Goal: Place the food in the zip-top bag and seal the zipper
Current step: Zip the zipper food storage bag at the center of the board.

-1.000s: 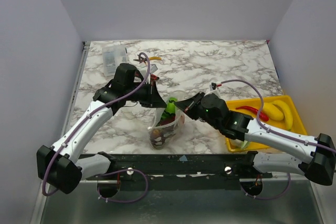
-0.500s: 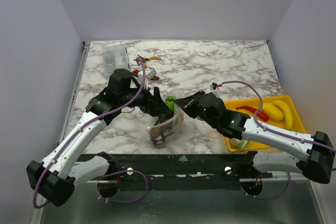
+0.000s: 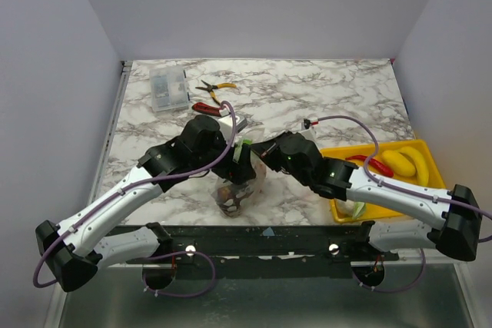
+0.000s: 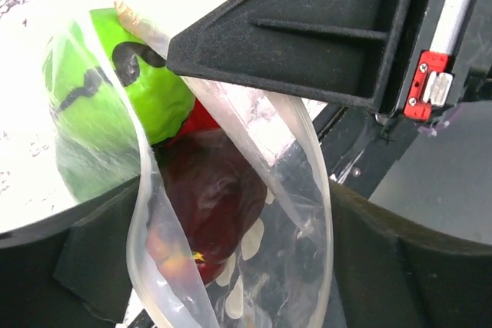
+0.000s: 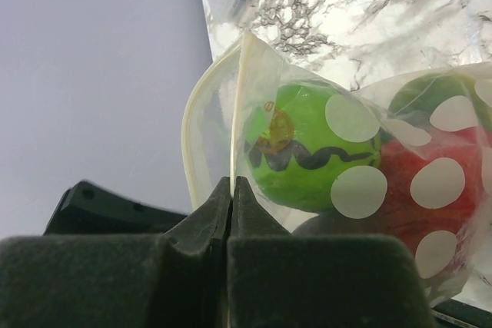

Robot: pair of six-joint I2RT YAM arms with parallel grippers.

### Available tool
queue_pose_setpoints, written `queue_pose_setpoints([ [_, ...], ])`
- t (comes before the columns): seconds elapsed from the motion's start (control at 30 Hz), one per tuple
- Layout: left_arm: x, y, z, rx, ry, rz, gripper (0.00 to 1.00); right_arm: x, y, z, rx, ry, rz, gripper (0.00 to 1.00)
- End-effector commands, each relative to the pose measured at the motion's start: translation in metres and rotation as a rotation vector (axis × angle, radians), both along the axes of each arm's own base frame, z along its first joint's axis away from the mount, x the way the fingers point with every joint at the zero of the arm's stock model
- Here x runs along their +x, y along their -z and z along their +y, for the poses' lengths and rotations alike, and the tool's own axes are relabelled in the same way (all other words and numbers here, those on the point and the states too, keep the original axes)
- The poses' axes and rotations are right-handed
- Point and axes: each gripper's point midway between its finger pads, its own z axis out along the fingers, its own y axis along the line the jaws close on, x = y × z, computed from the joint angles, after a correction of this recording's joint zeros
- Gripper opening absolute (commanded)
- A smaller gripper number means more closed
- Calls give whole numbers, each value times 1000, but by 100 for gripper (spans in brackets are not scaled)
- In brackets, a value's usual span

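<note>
The right gripper (image 5: pixel 231 190) pinches the zipper (image 5: pixel 184 124) of the zip-top bag (image 3: pixel 240 187) tight. The left gripper (image 4: pixel 231 259) is spread wide around the bag. Inside it sit green food (image 5: pixel 307 151) and dark red food (image 4: pixel 215 190), near the front edge of the bench (image 3: pixel 307 97).

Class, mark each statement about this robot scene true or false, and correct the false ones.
1. The right gripper is shut on the edge of the zip-top bag. True.
2. The green piece lies in the yellow tray. False: it is inside the bag.
3. The bag has white dots printed on it. True.
4. The yellow tray holds nothing. False: a banana and a red chili lie in it.
5. The left gripper is pressed shut. False: its fingers stand apart, the bag between them.
</note>
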Motion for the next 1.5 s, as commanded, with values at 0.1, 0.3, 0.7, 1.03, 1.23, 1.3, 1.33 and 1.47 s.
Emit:
queue_pose_setpoints([
  [0.1,21,-9,13,76,-108,-96,36,4,-1,-3,-109,3,-48,8],
  [0.3,24,-9,15,120,-77,-133,0,7,-13,-19,-517,-199,-360,55],
  [0.7,18,-16,14,147,111,-271,0,-26,-57,-18,-852,-941,-998,86],
  [1.03,6,-41,5,22,214,-404,0,-44,-41,-5,-626,-1319,-1282,84],
  [1.23,3,-35,1,31,264,-389,0,-39,-29,12,-575,-1413,-1303,78],
  [1.3,3,-32,0,40,271,-384,0,-39,-28,16,-556,-1439,-1309,77],
  [1.33,3,-31,0,44,277,-379,0,-40,-27,18,-544,-1453,-1305,77],
  [1.47,2,-26,-1,50,292,-366,0,-42,-13,19,-523,-1510,-1258,72],
])
